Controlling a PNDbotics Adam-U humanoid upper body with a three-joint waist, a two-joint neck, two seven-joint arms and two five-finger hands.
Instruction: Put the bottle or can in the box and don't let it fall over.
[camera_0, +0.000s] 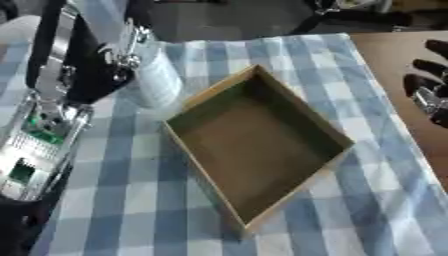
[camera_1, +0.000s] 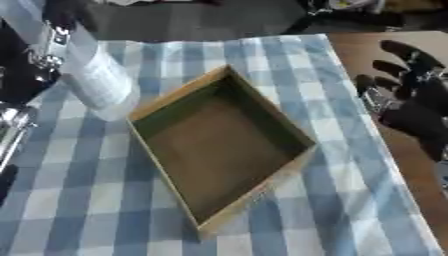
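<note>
A pale, translucent bottle (camera_0: 157, 76) is at the upper left, leaning slightly, its base just outside the far left wall of the box. My left hand (camera_0: 118, 62) is shut on its left side, around the middle. I cannot tell whether the base touches the cloth. The open cardboard box (camera_0: 203, 177) lies askew in the middle with nothing in it. Over the bare table at the right edge is my right hand (camera_1: 418, 112), open, its fingers spread and pointing left, toward the box.
A blue and white checked cloth (camera_0: 131, 210) covers the table under the box. Bare brown tabletop (camera_1: 359, 50) shows along the right. My left forearm (camera_0: 39, 135), silver with green parts, fills the left edge. Dark floor lies beyond the far edge.
</note>
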